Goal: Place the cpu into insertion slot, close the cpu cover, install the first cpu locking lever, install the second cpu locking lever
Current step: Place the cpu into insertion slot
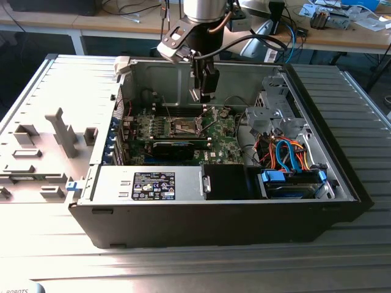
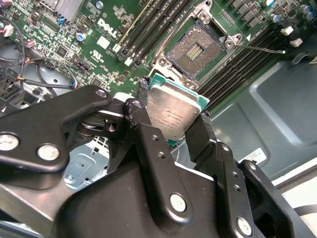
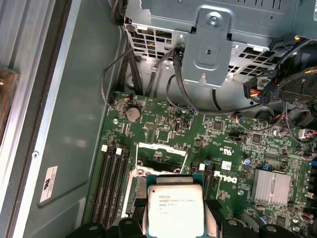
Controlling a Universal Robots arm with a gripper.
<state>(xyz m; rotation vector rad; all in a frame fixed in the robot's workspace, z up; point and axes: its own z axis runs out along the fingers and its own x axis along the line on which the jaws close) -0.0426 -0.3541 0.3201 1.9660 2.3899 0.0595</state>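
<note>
Over the green motherboard (image 3: 223, 144), I see my jaws clenched on the cpu (image 2: 173, 111), pinching two opposite edges, its silver top showing in both wrist views. It hangs clear of the insertion slot (image 2: 195, 49), whose contact field lies bare. The open computer case (image 1: 183, 226) rests on the slatted table (image 1: 183, 268).
</note>
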